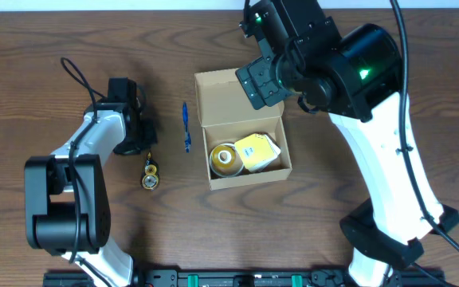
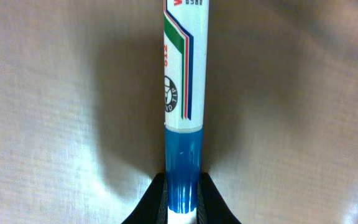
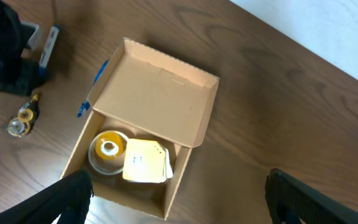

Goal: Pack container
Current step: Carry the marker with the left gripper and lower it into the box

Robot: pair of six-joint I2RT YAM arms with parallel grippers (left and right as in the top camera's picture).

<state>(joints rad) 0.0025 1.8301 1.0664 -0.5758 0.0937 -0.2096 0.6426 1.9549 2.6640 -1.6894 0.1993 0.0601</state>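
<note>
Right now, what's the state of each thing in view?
container: open, flap back, partly packed
tape roll: flat inside container
yellow pack: inside container, beside tape roll
pen: lying on table, outside container
small gold item: lying on table
marker: held at blue end
left gripper: jaws shut on marker
right gripper: jaws open, empty

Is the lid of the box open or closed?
Open. The box has its flap folded back, and a tape roll and a yellow pad show inside.

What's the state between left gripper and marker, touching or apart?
Touching. Left wrist view: the left gripper clamps the marker at its blue end, no gap on either side.
</note>
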